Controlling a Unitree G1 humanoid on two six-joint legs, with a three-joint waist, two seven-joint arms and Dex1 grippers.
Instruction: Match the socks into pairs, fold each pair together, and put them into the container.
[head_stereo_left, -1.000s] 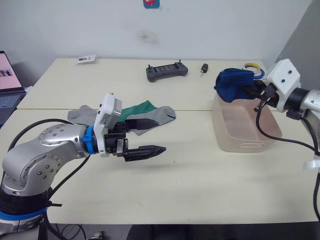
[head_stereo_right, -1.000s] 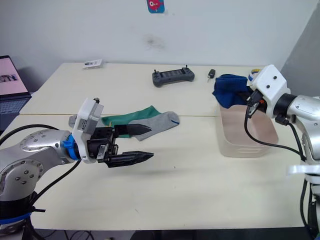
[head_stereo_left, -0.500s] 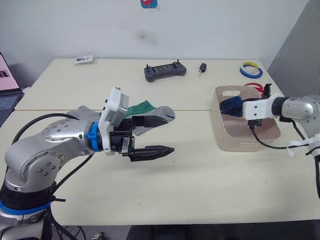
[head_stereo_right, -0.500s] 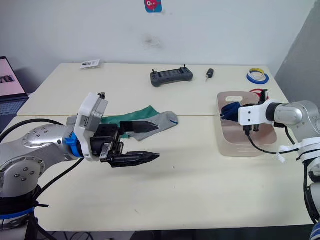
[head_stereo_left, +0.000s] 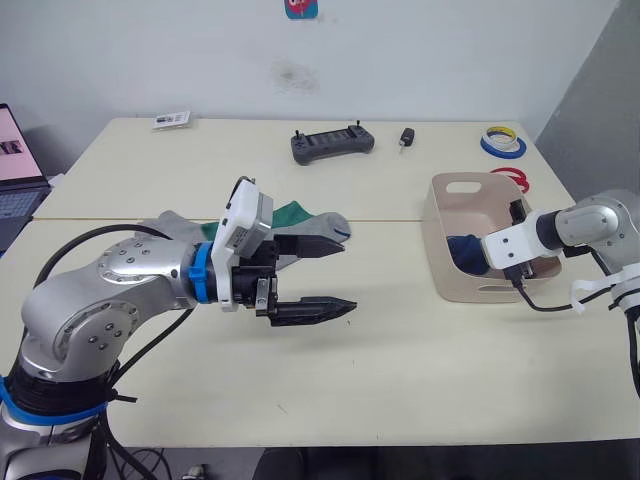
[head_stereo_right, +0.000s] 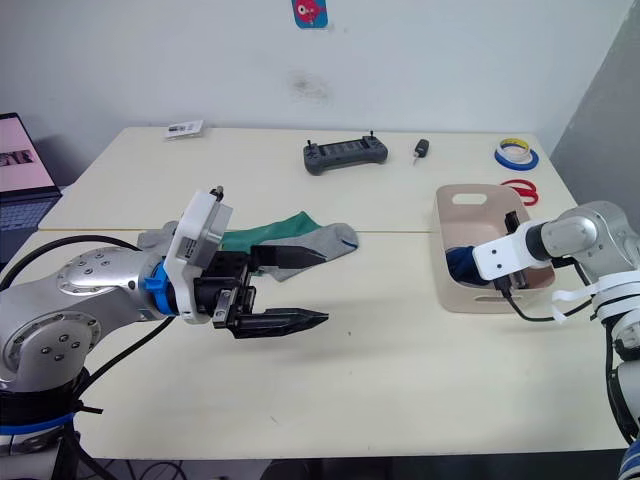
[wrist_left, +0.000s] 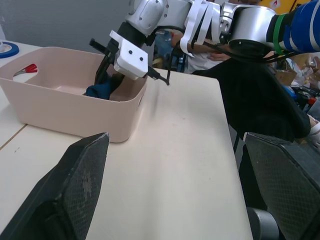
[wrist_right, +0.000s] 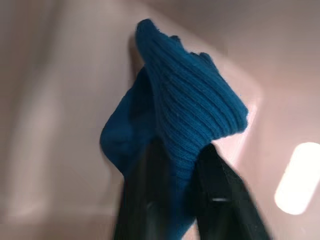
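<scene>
Right wrist view: right pincer (wrist_right: 172, 200) grips the blue socks (wrist_right: 190, 100) inside the container (head_stereo_left: 470, 285); left pincer (head_stereo_left: 330, 275) gapes empty.

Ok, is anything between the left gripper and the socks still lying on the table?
Nothing visible. The left gripper hangs open above bare table, and the green sock and grey sock lie just beyond its fingers. The remote sits much farther back, out of the way.

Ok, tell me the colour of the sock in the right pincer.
Dark blue sock, ribbed; the right wrist view shows it best.
</scene>
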